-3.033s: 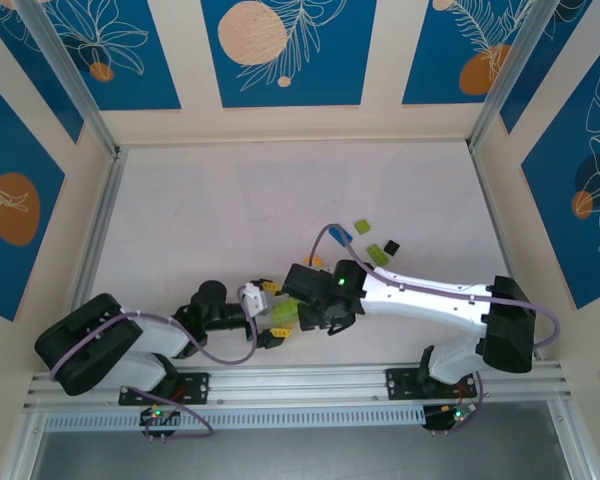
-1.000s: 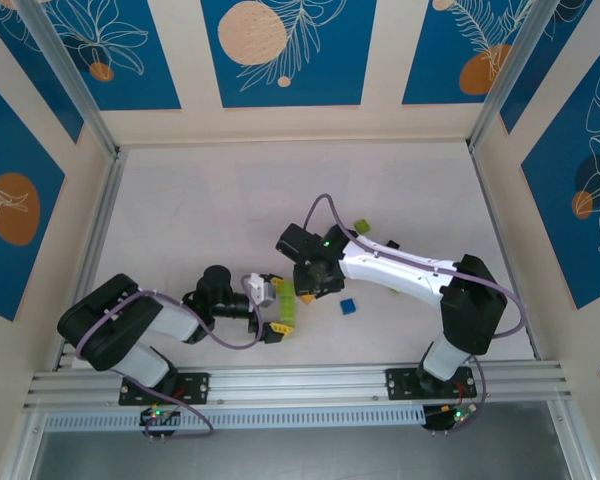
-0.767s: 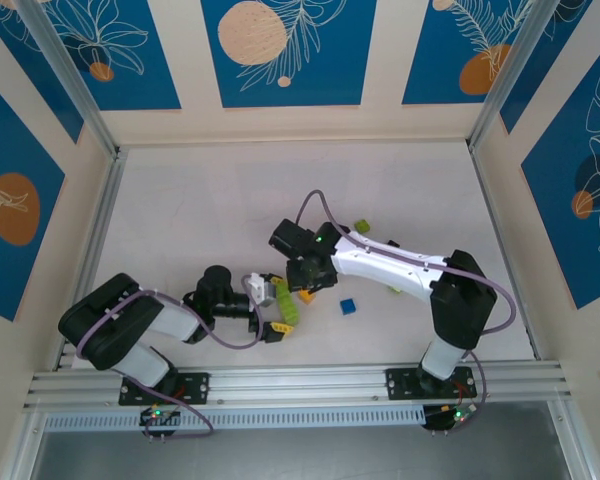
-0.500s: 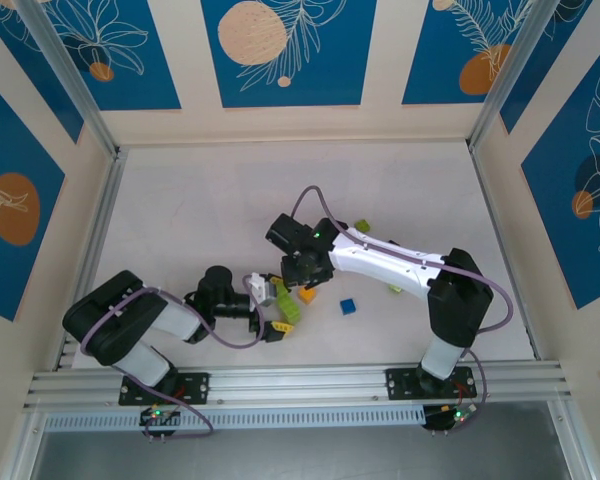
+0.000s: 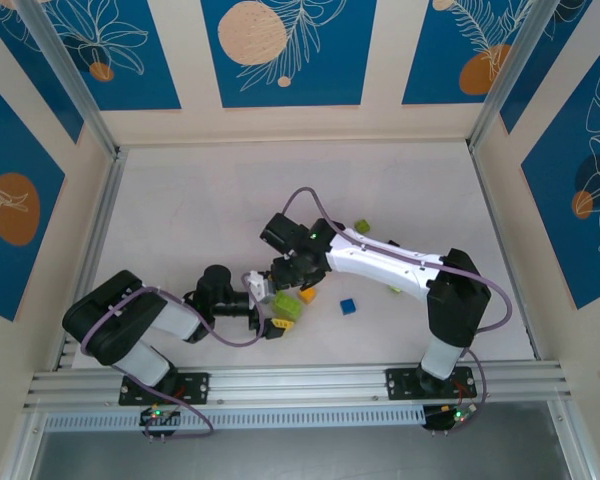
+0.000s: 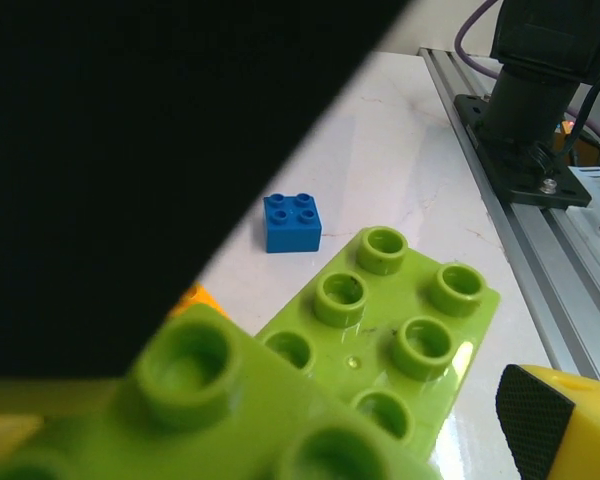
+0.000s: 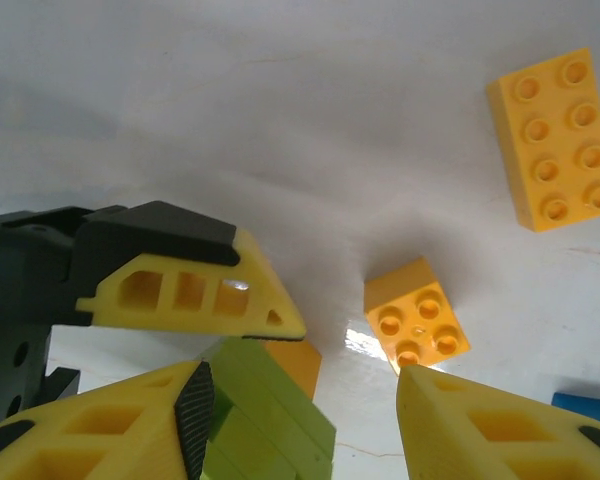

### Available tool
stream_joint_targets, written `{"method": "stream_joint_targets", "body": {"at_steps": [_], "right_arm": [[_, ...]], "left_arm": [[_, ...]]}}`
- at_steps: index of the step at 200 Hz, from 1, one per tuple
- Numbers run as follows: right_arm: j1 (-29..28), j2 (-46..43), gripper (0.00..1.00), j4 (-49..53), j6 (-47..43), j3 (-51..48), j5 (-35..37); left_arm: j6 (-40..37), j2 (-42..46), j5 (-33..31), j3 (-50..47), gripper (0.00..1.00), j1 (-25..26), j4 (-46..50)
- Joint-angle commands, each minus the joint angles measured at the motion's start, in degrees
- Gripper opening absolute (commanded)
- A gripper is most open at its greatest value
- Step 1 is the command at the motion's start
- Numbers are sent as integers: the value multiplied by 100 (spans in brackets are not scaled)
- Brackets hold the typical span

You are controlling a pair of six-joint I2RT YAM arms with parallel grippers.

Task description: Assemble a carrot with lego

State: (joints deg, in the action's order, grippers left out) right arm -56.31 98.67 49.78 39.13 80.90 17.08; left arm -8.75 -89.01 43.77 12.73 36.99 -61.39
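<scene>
**Left claw's wide open at the green stack, right one's half open next to it**

The left gripper (image 5: 272, 312) is wide open at the lime green bricks (image 5: 286, 309), down low near the front middle of the table (image 5: 180, 220). The right gripper (image 7: 298, 375) sits right up against it with its jaws half open, and the green stack pokes up beside one of its yellow fingers. A small orange brick (image 7: 417, 315) lies just beside that. A longer orange brick (image 7: 558, 140) is further off, and a blue brick (image 6: 291, 222) sits apart on the tabletop.
</scene>
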Motion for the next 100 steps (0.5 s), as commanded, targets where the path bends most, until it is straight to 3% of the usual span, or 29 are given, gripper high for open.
{"method": "stream_joint_targets", "body": {"at_steps": [1,61,82,100], "right_arm": [[-80,49,53,68,-143,232,-129],[302,-902,60,1001,640,-180,1426],[643,-1351,62,1256,883,-682,1592],[939,-1816,62,1280,979,-1166,1540]], "left_arm": [[-12,-11,-29,55,99,-73,-244],[-4,-22,35,45,99,-104,-315],[5,-22,78,45,93,-112,-333],[22,-2,158,40,81,-135,-329]]}}
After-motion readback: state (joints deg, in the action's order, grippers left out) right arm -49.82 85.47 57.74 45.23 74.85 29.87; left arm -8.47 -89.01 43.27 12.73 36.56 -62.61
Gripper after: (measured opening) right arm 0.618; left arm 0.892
